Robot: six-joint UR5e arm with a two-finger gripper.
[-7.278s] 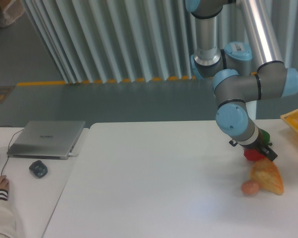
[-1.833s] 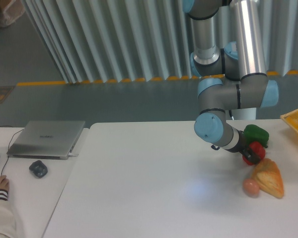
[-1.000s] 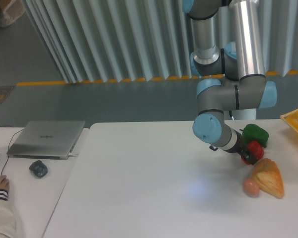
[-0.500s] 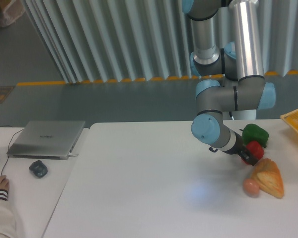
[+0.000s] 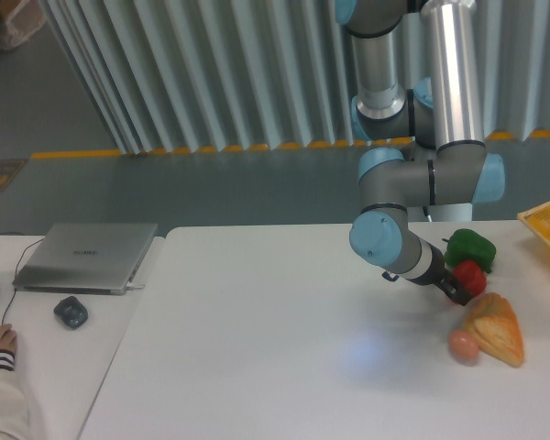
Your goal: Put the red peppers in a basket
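Since a moment ago your arm has drawn a little to the left and down, and the red pepper (image 5: pixel 469 277) has come with it, so that it now sits just beside the green pepper (image 5: pixel 471 247) rather than down by the bread. You can see the hand (image 5: pixel 457 289) pinching the red pepper at the right end of the bench (image 5: pixel 257 348), its dark fingers closed against the pepper's near left side. Whether the pepper is lifted clear of the bench or resting on it, you cannot tell. Just near of it lies the wedge of bread (image 5: pixel 495 327), with a small brownish-pink ball (image 5: pixel 463 345) touching its left side. Your basket (image 5: pixel 546 225) shows only as a yellow corner at the far right edge, well apart from the pepper. On the left sit a closed laptop (image 5: pixel 87 256) and a mouse (image 5: pixel 71 312).
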